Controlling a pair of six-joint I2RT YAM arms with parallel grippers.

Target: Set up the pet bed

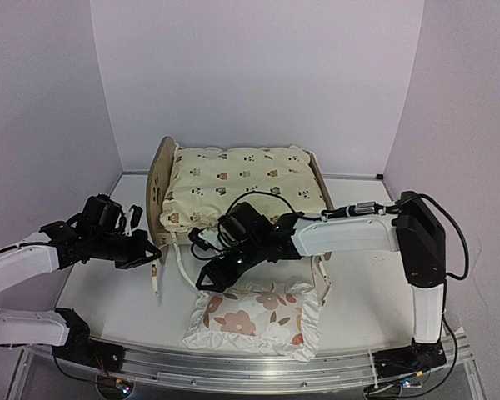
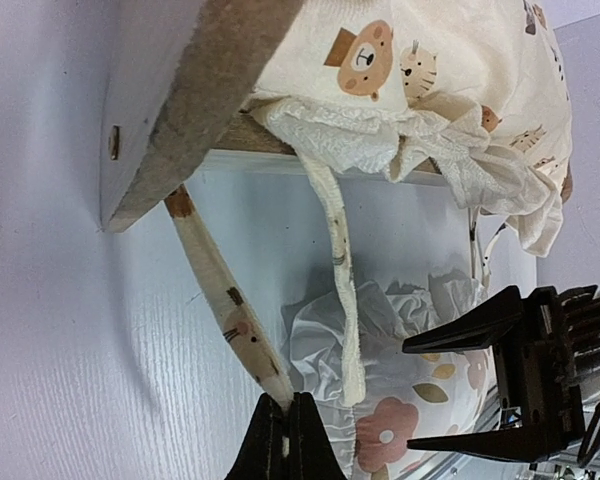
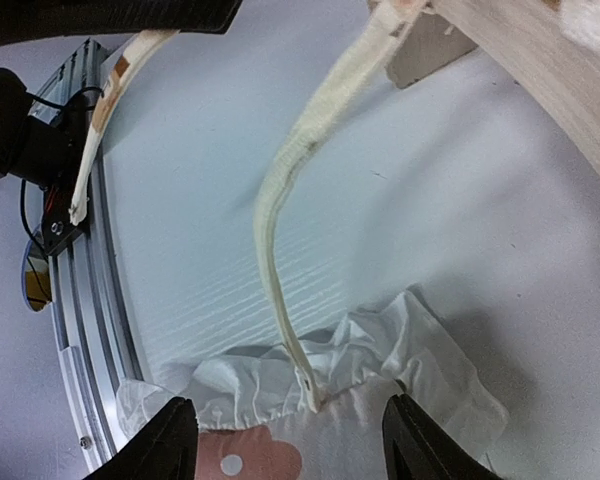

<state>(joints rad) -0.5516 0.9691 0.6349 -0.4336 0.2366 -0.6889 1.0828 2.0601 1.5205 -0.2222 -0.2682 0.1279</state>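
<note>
The small light-wood pet bed (image 1: 157, 190) sits at the back of the white worktop (image 1: 108, 296), pale walls (image 1: 258, 67) behind it. Beside the bed, left fingers (image 2: 270, 452) pinch a cream tie string (image 2: 220, 290); right fingers (image 3: 165, 445) stand apart above a flowery white pillow (image 1: 258, 321).

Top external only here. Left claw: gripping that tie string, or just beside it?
Observer: Gripping. The left wrist view shows the left claw shut on the printed tie string, which runs straight to the pet bed corner.
Operator: Right one?
Observer: Open. The right claw has nothing pinched.
Operator: What's below it?
Observer: A cream string hangs in front of it, its end on the ruffled pillow.
</note>
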